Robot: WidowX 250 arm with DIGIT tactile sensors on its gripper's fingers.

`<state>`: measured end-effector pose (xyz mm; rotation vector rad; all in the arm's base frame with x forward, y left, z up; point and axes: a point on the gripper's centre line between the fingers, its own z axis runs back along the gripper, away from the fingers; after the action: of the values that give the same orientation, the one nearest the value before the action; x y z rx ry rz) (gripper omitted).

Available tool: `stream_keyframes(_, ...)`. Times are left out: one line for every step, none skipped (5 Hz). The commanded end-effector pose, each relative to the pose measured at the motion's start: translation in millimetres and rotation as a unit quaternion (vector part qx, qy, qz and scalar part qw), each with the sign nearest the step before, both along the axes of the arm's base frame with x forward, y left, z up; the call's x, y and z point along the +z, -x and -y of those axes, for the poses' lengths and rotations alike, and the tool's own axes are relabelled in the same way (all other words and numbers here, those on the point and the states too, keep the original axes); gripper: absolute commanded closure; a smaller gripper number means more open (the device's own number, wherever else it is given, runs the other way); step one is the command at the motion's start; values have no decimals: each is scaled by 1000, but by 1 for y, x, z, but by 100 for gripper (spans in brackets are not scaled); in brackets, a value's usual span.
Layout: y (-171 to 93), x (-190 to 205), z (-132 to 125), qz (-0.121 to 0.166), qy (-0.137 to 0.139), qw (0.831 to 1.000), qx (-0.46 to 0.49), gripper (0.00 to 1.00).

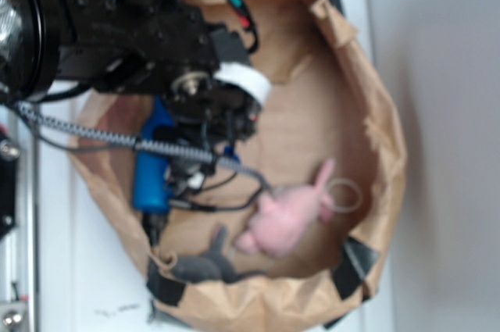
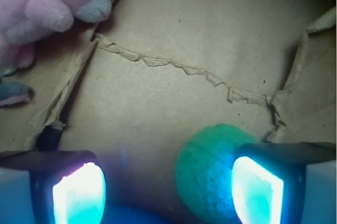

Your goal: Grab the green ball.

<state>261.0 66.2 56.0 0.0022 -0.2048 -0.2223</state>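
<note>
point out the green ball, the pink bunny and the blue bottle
green ball [image 2: 208, 168]: wrist view, on its textured left side.
pink bunny [image 1: 285, 219]: exterior view, on its body.
blue bottle [image 1: 152, 172]: exterior view, on its side below the arm.

Lab-style test setup: paper-lined bin [image 1: 383, 137] of toys on white tabletop [image 1: 86, 301].

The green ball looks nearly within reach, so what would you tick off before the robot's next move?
1. Gripper open: ok, fingers spread wide.
2. Green ball in sight: ok in the wrist view; hidden behind the arm in the exterior view.
3. Ball centred between fingers: not ok, it sits against the right-hand finger.
4. Pink plush rabbit out of the way: ok, far corner.
5. Blue bottle clear of the fingers: cannot tell.
6. Height above the paper floor: cannot tell.
</note>
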Motion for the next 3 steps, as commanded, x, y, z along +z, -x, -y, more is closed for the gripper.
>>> stream_keyframes(-12,10,-35,7,-11,999,48,0)
stream_keyframes(-19,1,-39,8,-37,997,65,0)
stream_keyframes(-24,-6,-35,7,-46,997,65,0)
